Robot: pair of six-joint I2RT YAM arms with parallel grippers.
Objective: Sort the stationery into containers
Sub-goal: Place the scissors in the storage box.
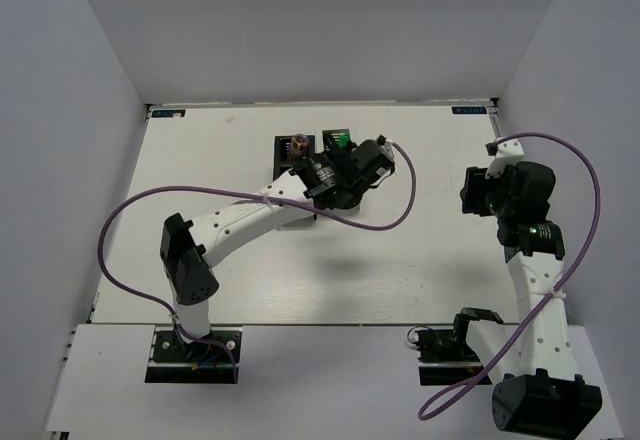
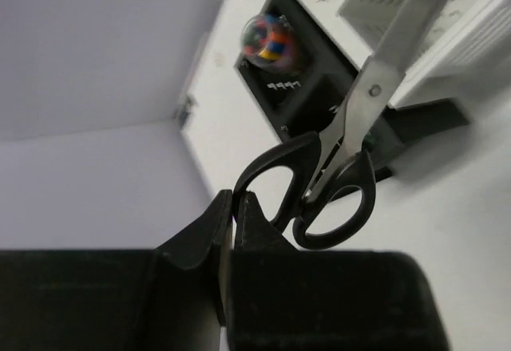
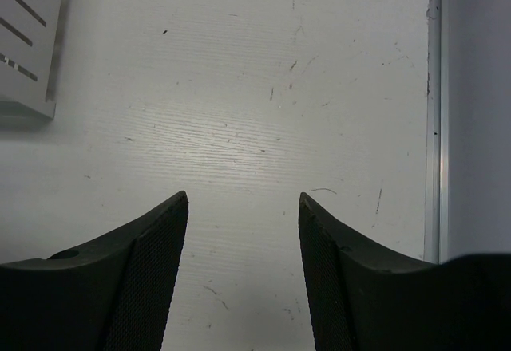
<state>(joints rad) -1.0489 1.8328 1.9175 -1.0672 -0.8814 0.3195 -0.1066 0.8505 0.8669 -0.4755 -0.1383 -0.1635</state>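
Scissors [image 2: 355,128] hang right at the tip of the left gripper [image 2: 232,207]: black handle loops nearest the wrist cam, blades running up and right across the front of the white organiser [image 2: 471,16]. Blade tips go out of shot, so can't tell if they're inside a compartment or just over it. Left jaws are together w/ barely a slit between them, and look pinched on the thin rim of the nearer handle loop; contact itself is partly hidden by the jaw tips.

Black organiser [image 2: 319,88] sits just behind and left of the blades, w/ a multi-coloured item [image 2: 271,40] standing in one compartment.

Right gripper [image 3: 243,199] is well apart from all this, jaws apart w/ nothing between them, over bare bench [image 3: 239,88] near the right edge.

What could go wrong, as I judge it:
- Grip is on one loop edge only, so the scissors could pivot or slip out if the arm jerks or tilts.
- Blades are long vs the compartments, so a tip could snag the mesh wall and shove or tip the white organiser, esp. on a slanted approach.
- Loose loop may swing, blades part, and they'd jam across the opening.
- Letting go early prob drops them on the bench, not in.
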